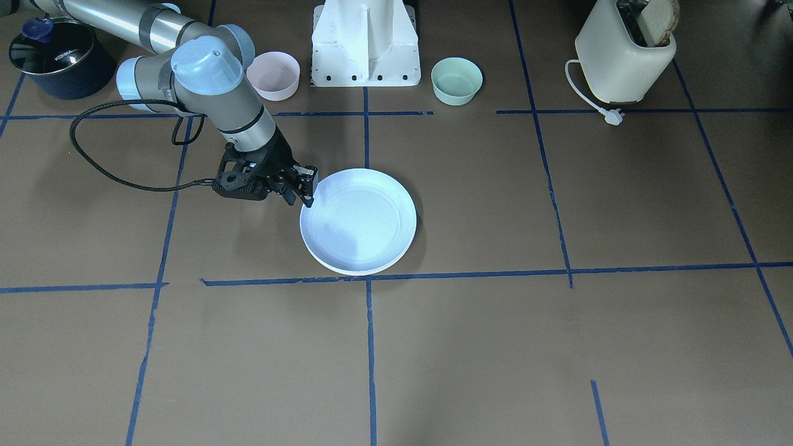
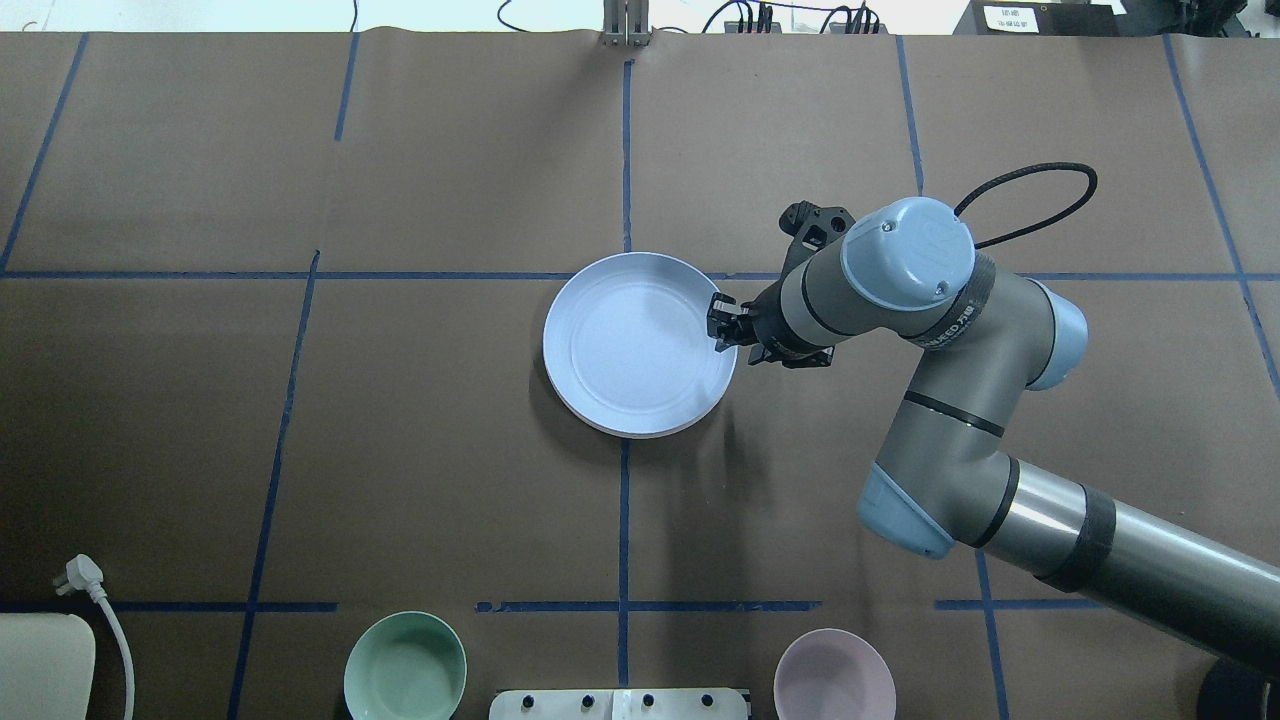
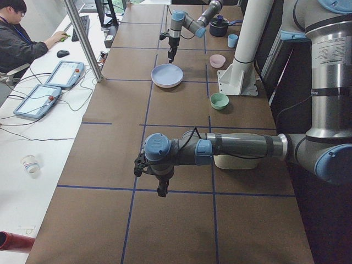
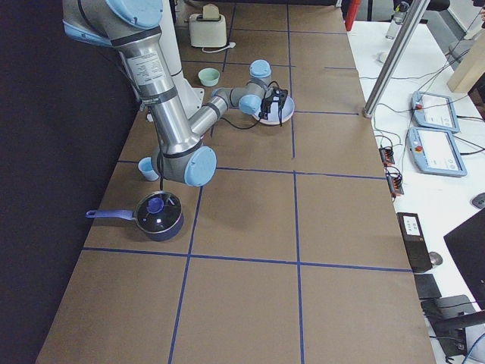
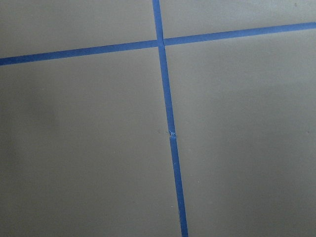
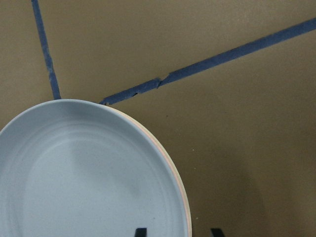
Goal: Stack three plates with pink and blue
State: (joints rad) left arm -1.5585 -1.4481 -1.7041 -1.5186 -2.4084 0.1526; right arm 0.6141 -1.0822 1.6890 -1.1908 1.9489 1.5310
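You are looking at a brown surface marked off with blue tape. Near its centre the plates lie as one stack. The blue plate is on top, the pink plate shows only as a thin rim beneath it, and the cream-white plate is a pale edge lowest down. Your right end effector stands at the stack's edge with its fingers spread, one over the blue plate and one outside the rim. Your left end effector hovers over bare surface, well apart. You cannot tell whether it is spread or closed.
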